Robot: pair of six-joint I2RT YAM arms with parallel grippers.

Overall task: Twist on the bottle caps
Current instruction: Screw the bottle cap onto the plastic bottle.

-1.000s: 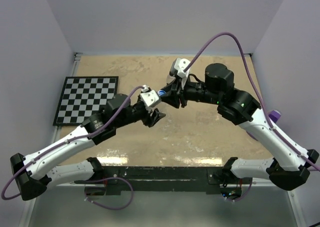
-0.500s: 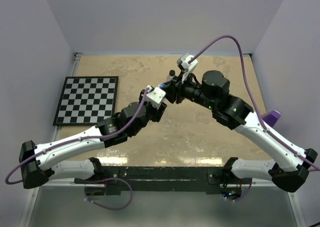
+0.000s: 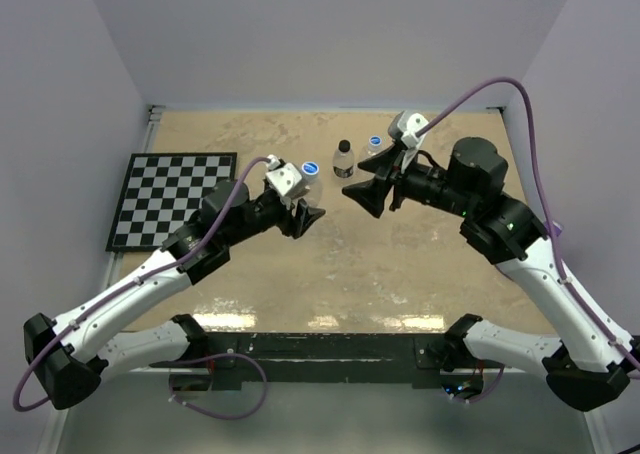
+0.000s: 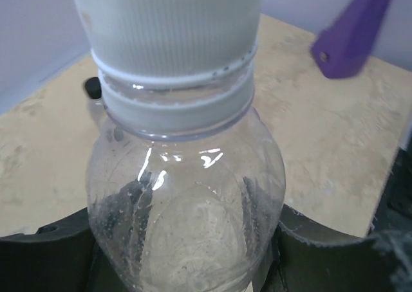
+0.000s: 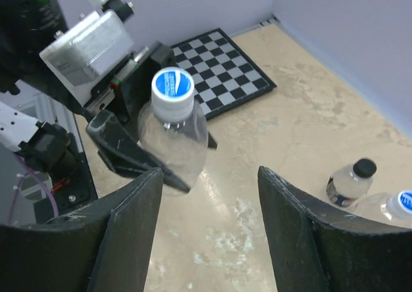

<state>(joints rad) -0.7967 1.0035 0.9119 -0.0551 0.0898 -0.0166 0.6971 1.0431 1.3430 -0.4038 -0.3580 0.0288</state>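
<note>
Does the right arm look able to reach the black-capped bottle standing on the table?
Probably yes: the right pincer is open and empty, and the black-capped bottle stands near it with nothing between them.

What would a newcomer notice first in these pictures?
First, the clear bottle with a blue cap on it, gripped at mid-table by the left gripper. The right gripper faces it, open and empty. Farther back stand a black-capped bottle and a blue-capped bottle, and a chessboard lies at the left.
</note>
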